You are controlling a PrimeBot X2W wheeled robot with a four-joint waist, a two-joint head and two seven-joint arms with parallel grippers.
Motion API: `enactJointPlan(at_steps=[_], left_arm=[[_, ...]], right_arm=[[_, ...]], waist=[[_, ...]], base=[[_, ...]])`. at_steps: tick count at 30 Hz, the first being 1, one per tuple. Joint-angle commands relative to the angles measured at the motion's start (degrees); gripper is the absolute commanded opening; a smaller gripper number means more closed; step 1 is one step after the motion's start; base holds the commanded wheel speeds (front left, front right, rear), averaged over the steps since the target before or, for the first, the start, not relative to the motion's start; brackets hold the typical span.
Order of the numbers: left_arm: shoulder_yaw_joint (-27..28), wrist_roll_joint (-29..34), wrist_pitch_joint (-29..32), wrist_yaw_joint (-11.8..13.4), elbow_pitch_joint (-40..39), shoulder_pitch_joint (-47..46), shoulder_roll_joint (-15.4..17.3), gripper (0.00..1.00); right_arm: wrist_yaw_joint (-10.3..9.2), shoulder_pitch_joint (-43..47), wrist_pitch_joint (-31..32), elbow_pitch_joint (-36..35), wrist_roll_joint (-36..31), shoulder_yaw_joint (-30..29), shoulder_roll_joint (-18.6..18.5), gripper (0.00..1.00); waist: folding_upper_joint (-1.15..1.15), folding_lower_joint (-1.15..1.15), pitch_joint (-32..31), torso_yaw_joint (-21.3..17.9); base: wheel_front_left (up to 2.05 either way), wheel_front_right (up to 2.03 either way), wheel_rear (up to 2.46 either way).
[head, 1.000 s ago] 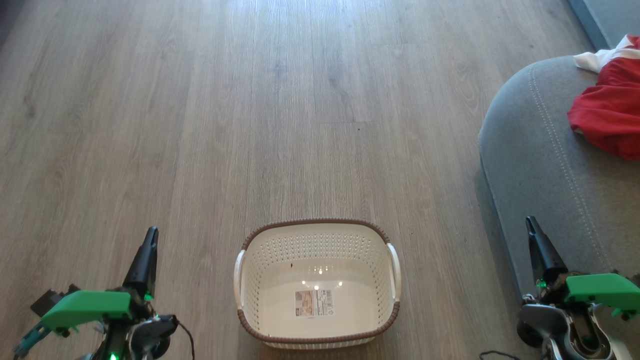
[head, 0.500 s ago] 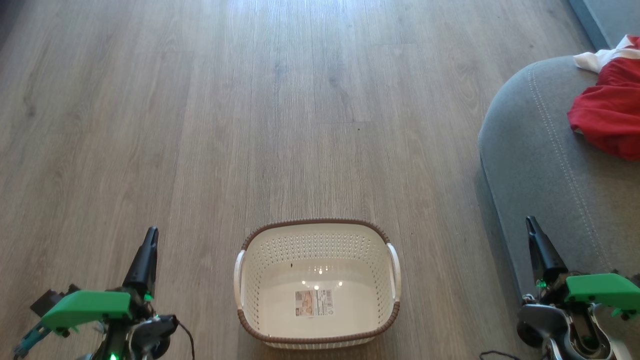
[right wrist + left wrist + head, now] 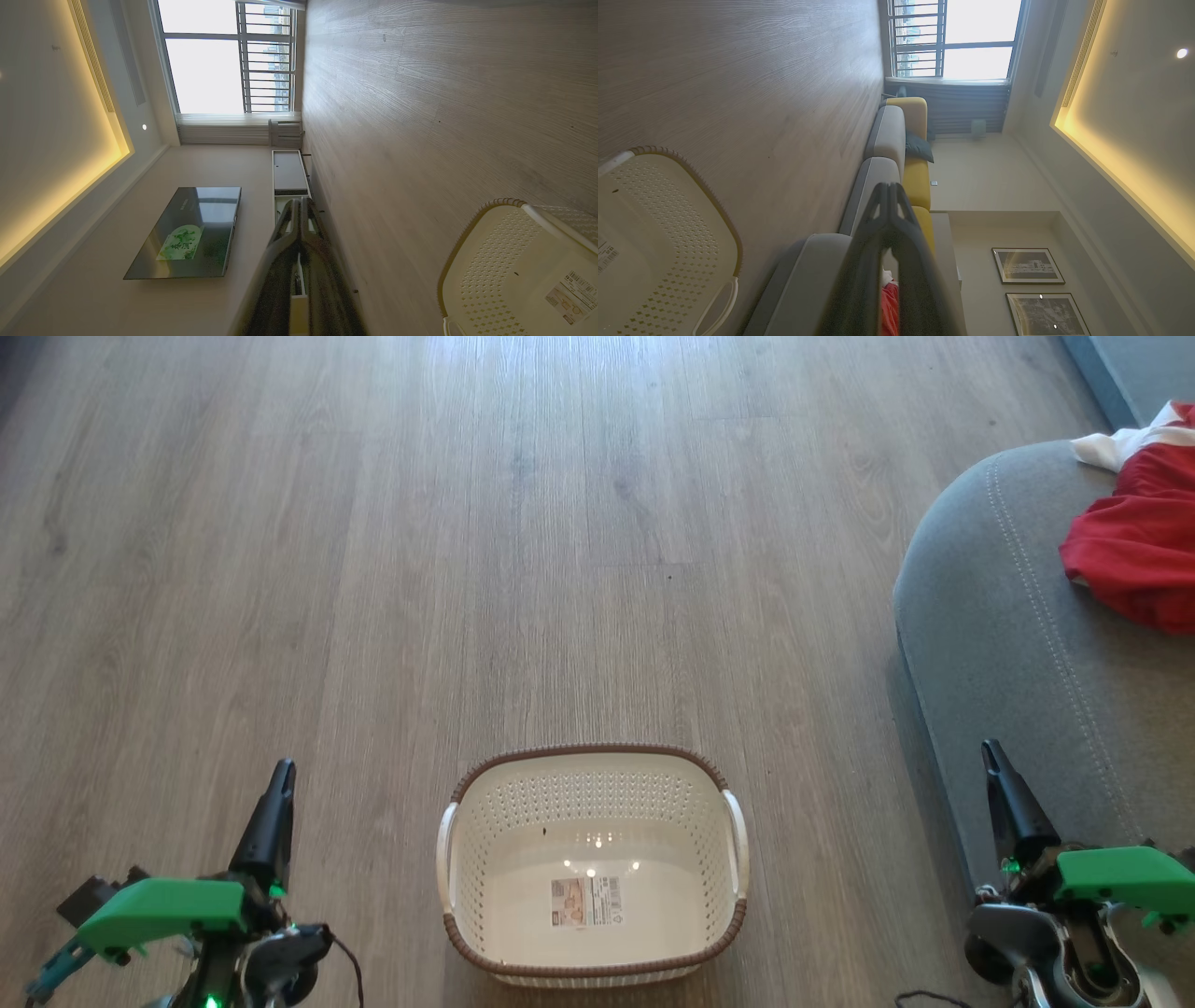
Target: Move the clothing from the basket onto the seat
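The cream-white perforated basket (image 3: 594, 863) stands on the wooden floor at the bottom middle, holding nothing but the label sticker on its bottom; it also shows as the basket (image 3: 654, 242) and the basket (image 3: 518, 275) in the wrist views. Red clothing (image 3: 1134, 537) with a white panel lies on the grey seat (image 3: 1008, 644) at the right edge. My left gripper (image 3: 280, 775) hangs shut and holds nothing, left of the basket. My right gripper (image 3: 990, 751) is shut and holds nothing, over the seat's front edge. In the left wrist view the fingertips (image 3: 888, 189) meet, and a bit of red clothing (image 3: 889, 308) peeks between them.
Wooden floor (image 3: 523, 541) stretches ahead of the basket. In the left wrist view a sofa with grey and yellow cushions (image 3: 906, 154) runs toward a window. The right wrist view has a television (image 3: 187, 233) and a low cabinet (image 3: 289, 175) along the wall.
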Motion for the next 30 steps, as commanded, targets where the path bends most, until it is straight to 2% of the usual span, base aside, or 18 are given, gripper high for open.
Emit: enactJointPlan(at_steps=[1,30], left_arm=[[1.98,-0.37,0.44,-0.54,-1.92,-2.72,0.44,0.0],[1.97,-0.37,0.43,-0.54,-1.92,-2.72,0.44,0.0]], right_arm=[[0.0,-3.19,0.32,-2.23,0.35,1.0,-0.26,0.0],[0.0,-3.19,0.32,-2.23,0.36,1.0,-0.26,0.0]], waist=[[0.0,0.0,0.0,0.0],[0.0,0.0,0.0,0.0]], base=[[0.0,0.0,0.0],[0.0,0.0,0.0]])
